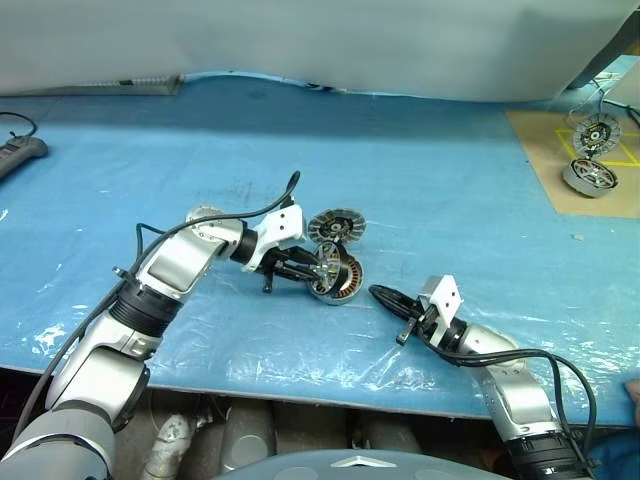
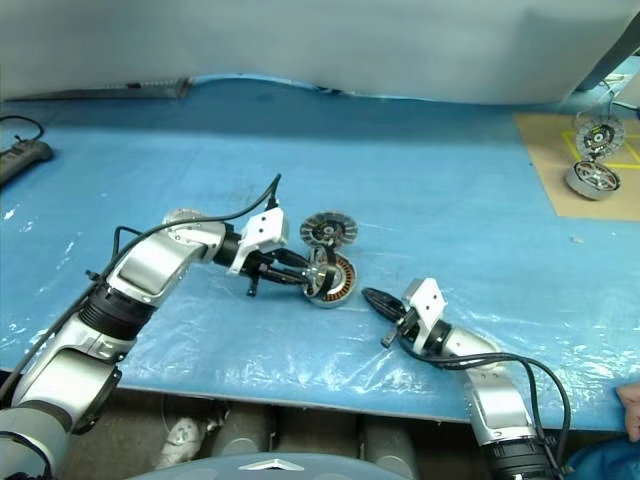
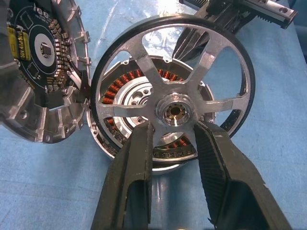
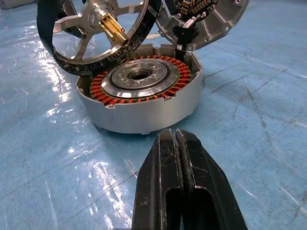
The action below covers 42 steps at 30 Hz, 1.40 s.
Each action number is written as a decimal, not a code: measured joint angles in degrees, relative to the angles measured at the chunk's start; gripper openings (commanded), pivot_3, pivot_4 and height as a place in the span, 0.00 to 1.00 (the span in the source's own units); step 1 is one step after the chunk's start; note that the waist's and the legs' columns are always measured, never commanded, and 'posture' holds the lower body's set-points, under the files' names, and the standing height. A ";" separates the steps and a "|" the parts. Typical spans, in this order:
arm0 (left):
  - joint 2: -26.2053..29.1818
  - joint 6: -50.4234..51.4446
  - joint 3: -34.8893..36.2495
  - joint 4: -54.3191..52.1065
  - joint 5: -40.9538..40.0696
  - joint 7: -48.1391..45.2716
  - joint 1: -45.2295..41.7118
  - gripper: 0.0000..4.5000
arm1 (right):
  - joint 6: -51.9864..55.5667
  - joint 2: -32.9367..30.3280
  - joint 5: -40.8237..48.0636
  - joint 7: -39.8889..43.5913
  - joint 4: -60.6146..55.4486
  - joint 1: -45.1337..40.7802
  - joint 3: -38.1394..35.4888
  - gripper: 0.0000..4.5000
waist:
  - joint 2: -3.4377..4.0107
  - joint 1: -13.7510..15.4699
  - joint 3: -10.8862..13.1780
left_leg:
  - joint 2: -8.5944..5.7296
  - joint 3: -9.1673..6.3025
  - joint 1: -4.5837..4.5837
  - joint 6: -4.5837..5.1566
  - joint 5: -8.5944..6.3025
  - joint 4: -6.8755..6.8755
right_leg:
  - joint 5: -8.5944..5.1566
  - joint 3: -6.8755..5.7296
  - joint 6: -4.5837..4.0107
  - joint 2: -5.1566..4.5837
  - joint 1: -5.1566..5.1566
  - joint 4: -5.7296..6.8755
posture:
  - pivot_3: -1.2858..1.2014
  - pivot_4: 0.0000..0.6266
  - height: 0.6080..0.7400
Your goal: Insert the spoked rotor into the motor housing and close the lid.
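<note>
My left gripper has its two fingers closed on the hub of the spoked rotor, holding it tilted just above the motor housing, whose copper windings face up on the blue table cover; the lid stands swung open behind the housing, still hinged to it. My right gripper is pressed shut and empty, resting near the housing and pointing at its side wall.
</note>
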 measured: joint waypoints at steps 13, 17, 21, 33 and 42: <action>0.13 0.52 -0.07 0.98 -0.42 -0.86 -0.75 0.98 | -0.02 0.08 -0.40 -0.15 0.25 -0.59 0.00 0.00 | 0.00 0.07 0.00 | 0.00 0.00 -0.01 0.00 0.00 0.06 | 0.00 0.00 -0.01 -0.01 0.00 0.05 | 0.52 0.24 1.00; 0.11 0.73 0.13 0.95 -1.38 -0.88 -0.74 1.00 | -0.02 0.08 -0.42 -0.15 0.64 -0.62 0.00 0.00 | 0.00 0.08 0.00 | 0.00 0.00 -0.01 0.00 0.00 0.08 | -0.03 0.00 -0.05 -0.01 0.00 0.07 | 0.52 0.24 1.00; -0.07 0.81 1.81 0.05 -3.30 -0.74 0.11 1.00 | -0.01 0.08 -0.42 -0.21 0.76 -0.63 -0.02 0.00 | 0.00 0.04 0.00 | 0.00 0.00 -0.01 0.00 0.00 0.09 | -0.10 0.01 -0.17 -0.01 0.00 0.09 | 0.52 0.24 1.00; -5.47 -11.52 14.60 -2.11 -9.20 8.20 22.02 0.22 | 3.01 -1.47 1.05 -3.24 -1.24 -0.97 -3.64 0.00 | 0.09 0.03 -0.05 | 0.03 -0.01 0.00 -0.13 -0.10 0.23 | -0.13 0.00 -0.21 -0.01 0.04 0.12 | 0.52 0.24 1.00; -10.93 -22.26 20.99 0.91 -9.96 16.02 26.80 0.01 | 12.81 -3.75 3.14 -4.52 -11.46 -5.77 -2.34 0.00 | 0.09 0.07 -0.04 | 0.08 -0.01 0.04 -0.05 -0.09 0.42 | -0.13 0.04 -0.20 0.00 0.11 0.12 | 0.52 0.24 1.00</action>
